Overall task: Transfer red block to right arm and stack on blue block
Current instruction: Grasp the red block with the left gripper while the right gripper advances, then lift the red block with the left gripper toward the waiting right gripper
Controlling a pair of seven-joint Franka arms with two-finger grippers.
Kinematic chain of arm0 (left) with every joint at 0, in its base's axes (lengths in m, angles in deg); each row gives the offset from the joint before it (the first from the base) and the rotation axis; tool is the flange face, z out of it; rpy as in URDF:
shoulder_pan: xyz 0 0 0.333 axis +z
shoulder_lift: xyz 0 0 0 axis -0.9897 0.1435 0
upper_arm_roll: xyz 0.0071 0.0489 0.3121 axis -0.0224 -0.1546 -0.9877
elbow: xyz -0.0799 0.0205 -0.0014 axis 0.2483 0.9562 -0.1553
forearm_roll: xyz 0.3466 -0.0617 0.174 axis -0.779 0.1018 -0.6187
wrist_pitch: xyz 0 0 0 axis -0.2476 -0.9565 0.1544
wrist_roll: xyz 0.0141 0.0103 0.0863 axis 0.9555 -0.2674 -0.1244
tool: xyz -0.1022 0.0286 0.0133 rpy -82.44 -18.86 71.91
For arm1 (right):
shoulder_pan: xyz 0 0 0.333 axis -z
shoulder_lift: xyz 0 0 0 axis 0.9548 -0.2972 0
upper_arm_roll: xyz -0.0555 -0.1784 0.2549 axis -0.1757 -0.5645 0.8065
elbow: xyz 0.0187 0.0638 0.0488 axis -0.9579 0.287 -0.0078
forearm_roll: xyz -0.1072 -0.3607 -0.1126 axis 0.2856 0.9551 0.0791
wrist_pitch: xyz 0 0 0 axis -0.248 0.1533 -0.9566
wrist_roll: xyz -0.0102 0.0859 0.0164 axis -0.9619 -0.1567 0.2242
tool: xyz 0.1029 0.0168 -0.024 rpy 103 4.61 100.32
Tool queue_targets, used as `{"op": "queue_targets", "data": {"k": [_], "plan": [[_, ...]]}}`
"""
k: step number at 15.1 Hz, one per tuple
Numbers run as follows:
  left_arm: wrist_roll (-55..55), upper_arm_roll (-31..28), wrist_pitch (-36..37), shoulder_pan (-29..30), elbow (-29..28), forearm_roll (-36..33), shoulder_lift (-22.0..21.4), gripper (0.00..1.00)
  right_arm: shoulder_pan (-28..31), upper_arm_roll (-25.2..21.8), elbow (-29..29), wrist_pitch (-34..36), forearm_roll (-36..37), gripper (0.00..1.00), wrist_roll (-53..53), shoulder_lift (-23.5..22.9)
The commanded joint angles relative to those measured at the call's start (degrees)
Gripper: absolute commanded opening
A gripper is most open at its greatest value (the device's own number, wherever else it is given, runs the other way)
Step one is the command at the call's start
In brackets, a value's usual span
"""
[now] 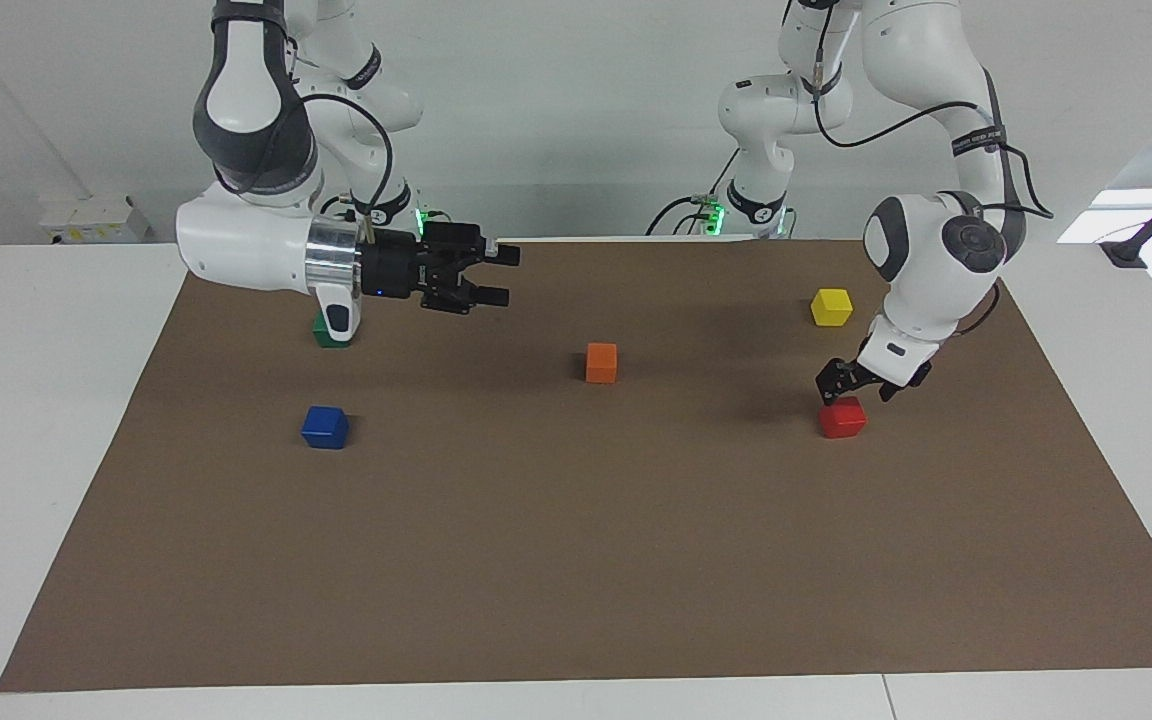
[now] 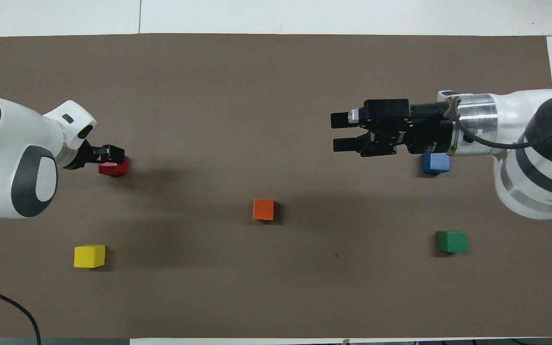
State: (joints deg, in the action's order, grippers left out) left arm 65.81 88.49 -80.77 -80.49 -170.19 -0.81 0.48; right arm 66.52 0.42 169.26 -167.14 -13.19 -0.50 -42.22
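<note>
Step in hand: pickup of the red block [image 1: 842,417] by the left tool [image 1: 860,385]. The tool sits low, right over the block, fingers spread to either side of its top; nothing gripped yet as far as I can judge. Block is flat on the bench [image 1: 576,560], toward the left arm's end, farther from the robots than the yellow block [image 1: 831,306].

Right tool [image 1: 496,276] is up in the air, turned sideways, pointing toward the left arm's end, fingers apart and empty. It hangs over bare bench between the blue block and the red block [image 1: 601,362]. Reads as pre-positioned for the handover.

Blue block [image 1: 325,427] sits alone toward the right arm's end, farther from the robots than green, nothing on it.

Next move, my read: drop the left tool the last bit so the fingers straddle the red block squarely, close, lift, carry toward mid-bench to meet the right tool.

Hard to make out:
- Overhead view: left tool covers part of the red block, so contact can't be read from there.
- Whether the left fingertips already touch the block: can't tell.
- Green block is partly hidden by the right arm's wrist in the facing view.
- Overhead view: right wrist overlaps the blue block's edge.
</note>
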Motion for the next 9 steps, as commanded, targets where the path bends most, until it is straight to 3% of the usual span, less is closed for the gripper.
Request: {"op": "queue_targets", "data": {"k": [1,4,9], "plan": [[0.27,0.21,-2.59,0.76,-1.46,0.09,0.37,1.0,0.31,0.4,1.27,5.73,-9.54,1.0,8.62,-5.43],[0.26,0.21,-4.08,0.67,-1.46,0.09,2.3,1.0,0.13,0.4,1.09,15.23,-17.82,1.0,19.26,-13.43],[-0.35,0.21,-5.41,0.41,-1.28,0.09,4.06,1.0,-4.87,0.4,0.22,27.71,-29.87,1.0,25.6,-20.99]]}}
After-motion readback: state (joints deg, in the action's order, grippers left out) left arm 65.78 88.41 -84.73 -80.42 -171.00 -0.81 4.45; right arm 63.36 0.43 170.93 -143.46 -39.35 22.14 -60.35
